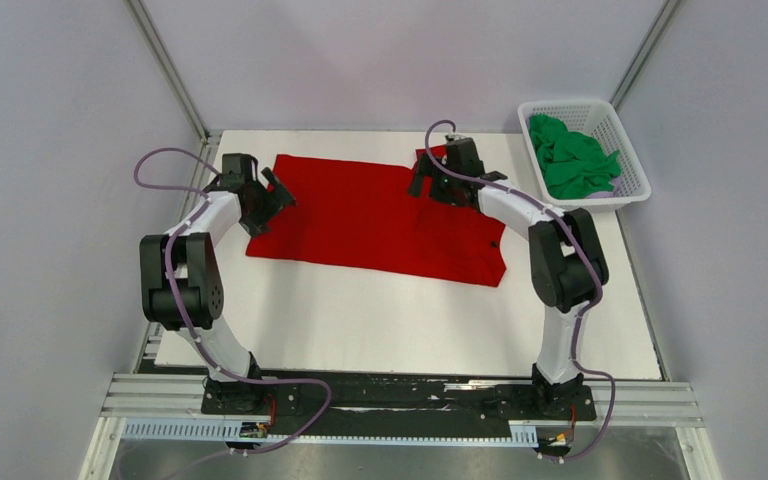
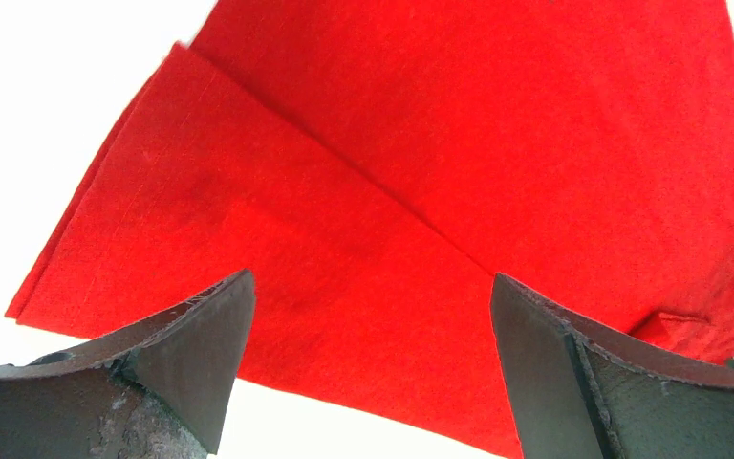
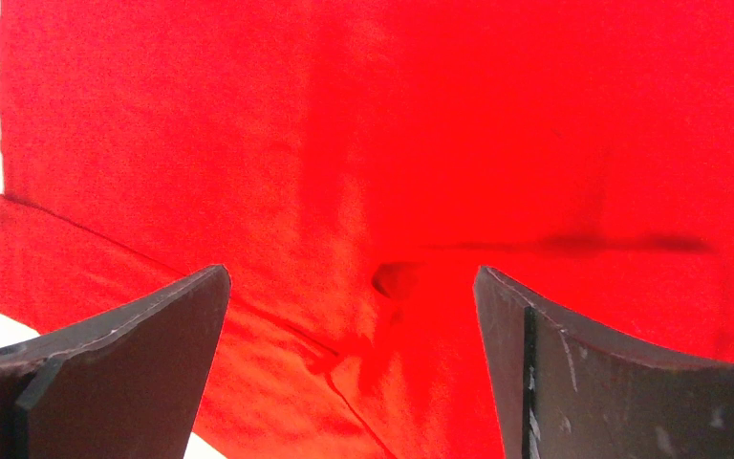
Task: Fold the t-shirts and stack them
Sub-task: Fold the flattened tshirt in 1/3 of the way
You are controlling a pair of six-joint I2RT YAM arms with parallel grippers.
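The red t-shirt [image 1: 375, 220] lies spread flat on the white table, partly folded lengthwise. It fills the left wrist view [image 2: 440, 172], where a fold line crosses it, and the right wrist view [image 3: 392, 143]. My left gripper [image 1: 278, 195] is open and empty at the shirt's left edge. My right gripper [image 1: 422, 178] is open and empty over the shirt's far right part, near a small pucker in the cloth. The green t-shirt [image 1: 572, 158] lies crumpled in the white basket [image 1: 630, 190] at the far right.
The white table surface [image 1: 380, 320] extends in front of the red shirt to the arm bases. The basket stands at the table's far right corner. Grey walls close in the workspace on the left, back and right.
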